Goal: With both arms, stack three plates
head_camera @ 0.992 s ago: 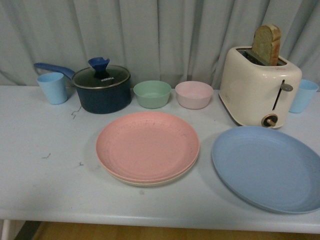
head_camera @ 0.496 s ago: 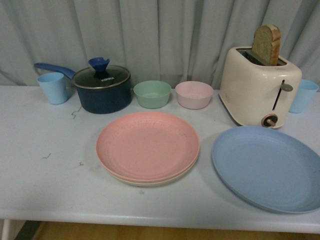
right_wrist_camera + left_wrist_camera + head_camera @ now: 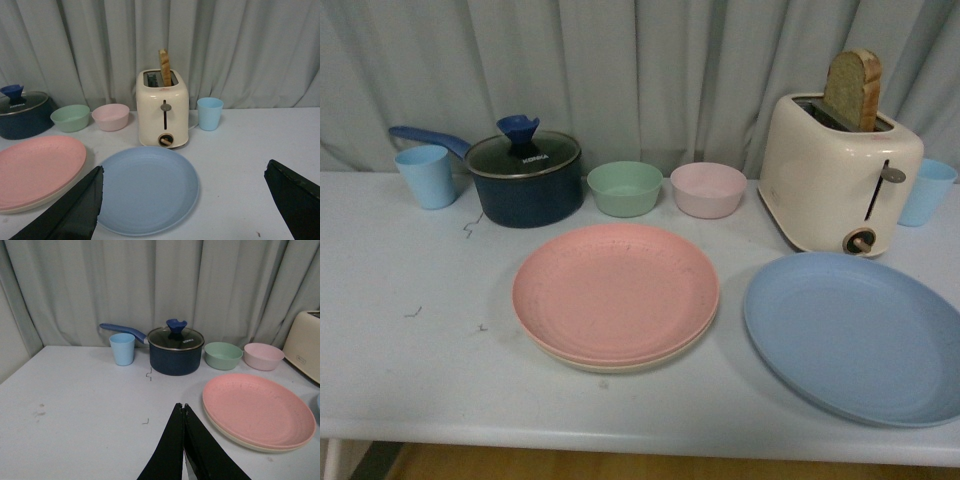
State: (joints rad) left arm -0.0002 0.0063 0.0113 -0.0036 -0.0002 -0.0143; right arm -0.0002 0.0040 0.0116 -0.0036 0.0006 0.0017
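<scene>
A pink plate (image 3: 615,290) lies on top of a beige plate (image 3: 610,365) in the middle of the white table; only the beige rim shows beneath it. To their right a blue plate (image 3: 855,335) lies alone near the table's front edge. Neither arm shows in the front view. In the left wrist view my left gripper (image 3: 183,406) is shut with nothing in it, above bare table beside the pink plate (image 3: 257,409). Seen from the right wrist, my right gripper (image 3: 184,170) stands wide open, above the blue plate (image 3: 145,187) and the table beside it.
Along the back stand a light blue cup (image 3: 425,175), a dark blue lidded pot (image 3: 525,180), a green bowl (image 3: 624,188), a pink bowl (image 3: 708,189), a cream toaster (image 3: 840,175) holding a bread slice, and another blue cup (image 3: 925,190). A grey curtain hangs behind.
</scene>
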